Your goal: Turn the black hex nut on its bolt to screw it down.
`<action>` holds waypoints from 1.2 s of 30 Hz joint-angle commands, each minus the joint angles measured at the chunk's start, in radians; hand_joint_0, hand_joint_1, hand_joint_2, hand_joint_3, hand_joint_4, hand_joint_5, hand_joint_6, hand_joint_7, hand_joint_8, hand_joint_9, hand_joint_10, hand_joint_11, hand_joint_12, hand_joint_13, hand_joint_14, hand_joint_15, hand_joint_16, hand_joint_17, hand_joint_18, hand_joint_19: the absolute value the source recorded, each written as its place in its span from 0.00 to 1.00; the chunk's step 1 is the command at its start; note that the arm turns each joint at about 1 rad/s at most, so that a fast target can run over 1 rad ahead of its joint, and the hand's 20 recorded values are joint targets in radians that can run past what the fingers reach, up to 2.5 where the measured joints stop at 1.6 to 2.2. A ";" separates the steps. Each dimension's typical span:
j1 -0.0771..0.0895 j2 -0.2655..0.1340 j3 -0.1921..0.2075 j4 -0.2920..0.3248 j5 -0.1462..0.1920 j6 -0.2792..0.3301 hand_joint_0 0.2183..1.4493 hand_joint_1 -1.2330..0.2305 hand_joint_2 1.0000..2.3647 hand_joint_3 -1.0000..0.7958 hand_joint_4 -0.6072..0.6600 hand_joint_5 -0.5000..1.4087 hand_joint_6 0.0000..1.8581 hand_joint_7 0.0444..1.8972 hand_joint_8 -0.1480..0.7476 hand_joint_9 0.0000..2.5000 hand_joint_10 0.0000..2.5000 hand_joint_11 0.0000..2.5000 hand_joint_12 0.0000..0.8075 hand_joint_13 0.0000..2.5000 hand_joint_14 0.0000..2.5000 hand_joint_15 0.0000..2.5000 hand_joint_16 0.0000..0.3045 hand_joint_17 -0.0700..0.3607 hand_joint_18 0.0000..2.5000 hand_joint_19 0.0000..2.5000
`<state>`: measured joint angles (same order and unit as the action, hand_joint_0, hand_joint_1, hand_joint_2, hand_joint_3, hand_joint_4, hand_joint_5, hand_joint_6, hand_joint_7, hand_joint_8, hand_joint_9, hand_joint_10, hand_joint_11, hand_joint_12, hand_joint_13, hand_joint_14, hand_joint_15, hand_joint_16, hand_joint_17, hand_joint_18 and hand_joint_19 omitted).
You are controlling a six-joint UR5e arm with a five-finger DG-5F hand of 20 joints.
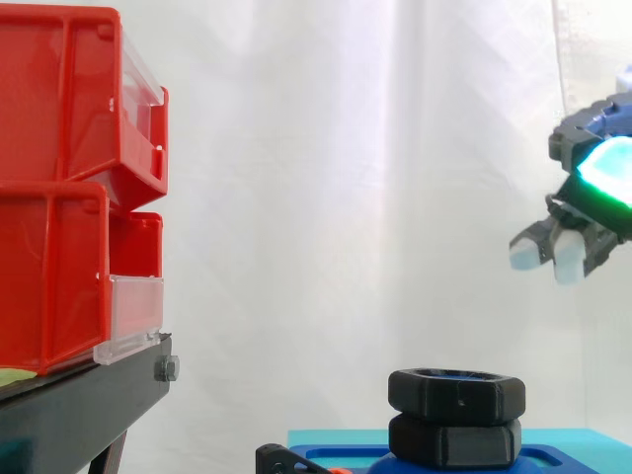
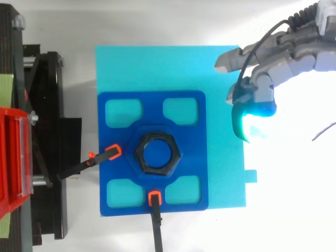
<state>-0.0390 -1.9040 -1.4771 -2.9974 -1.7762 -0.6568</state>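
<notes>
Big black hex nut [image 1: 454, 393] sits at the centre of a blue plate [image 2: 152, 105] on a cyan board [image 2: 220, 68]. From above, two orange-tipped clamps [image 2: 113, 152] press the plate at 9 and 6 o'clock of the nut. Red bins [image 1: 59, 197] on a black stand [image 1: 79, 405] are further out at 9 o'clock.

Robot hand [image 2: 273, 63] hovers at approx 2 o'clock from the nut, well apart and, in the side view, well above it. Its fingers [image 1: 523, 255] hang loose and part-bent, w/ nothing in them.

The nut looks stiff, matte and prob. light plastic, so not fragile and not very slippery. Best hold is likely from above, pads on opposite flats of the upper hex.

Hard to tell: the side view shows a second hex block [image 1: 454, 441] touching the nut from below; could be the bolt head or another nut. No thread is visible, so remaining travel is unknown. From above, blue shows through the bore. The hand is cut off at the right edge
</notes>
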 commanded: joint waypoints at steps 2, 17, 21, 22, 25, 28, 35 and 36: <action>0.001 0.000 0.000 0.014 0.001 0.000 0.23 0.58 0.00 0.28 0.72 0.19 0.27 0.56 0.51 0.26 0.00 0.06 0.46 0.12 0.00 0.00 0.17 0.44 0.14 0.08; 0.001 0.000 0.000 0.014 0.001 0.000 0.23 0.58 0.00 0.28 0.72 0.18 0.27 0.53 0.52 0.25 0.00 0.06 0.46 0.12 0.00 0.00 0.17 0.44 0.14 0.08; 0.001 -0.001 0.000 0.014 0.001 0.000 0.24 0.58 0.00 0.28 0.72 0.18 0.27 0.52 0.51 0.25 0.00 0.06 0.46 0.12 0.00 0.00 0.17 0.44 0.14 0.08; 0.001 0.000 0.000 0.014 0.001 0.000 0.23 0.58 0.00 0.28 0.72 0.18 0.27 0.52 0.51 0.25 0.00 0.06 0.46 0.12 0.00 0.00 0.17 0.44 0.14 0.08; 0.001 0.000 0.000 0.015 0.001 0.000 0.24 0.58 0.00 0.28 0.72 0.18 0.27 0.52 0.51 0.25 0.00 0.06 0.46 0.12 0.00 0.00 0.17 0.44 0.14 0.08; 0.001 0.000 0.000 0.014 0.001 0.000 0.24 0.58 0.00 0.28 0.72 0.18 0.27 0.52 0.51 0.25 0.00 0.06 0.46 0.12 0.00 0.00 0.17 0.44 0.14 0.08; 0.001 0.000 0.000 0.014 0.001 0.000 0.24 0.57 0.00 0.28 0.72 0.18 0.27 0.52 0.52 0.25 0.00 0.06 0.46 0.12 0.00 0.00 0.17 0.44 0.15 0.08; 0.001 0.000 0.000 0.014 0.001 0.000 0.24 0.57 0.00 0.28 0.72 0.18 0.27 0.51 0.51 0.25 0.00 0.06 0.46 0.12 0.00 0.00 0.17 0.44 0.15 0.08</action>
<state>-0.0384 -1.9039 -1.4772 -2.9833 -1.7748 -0.6565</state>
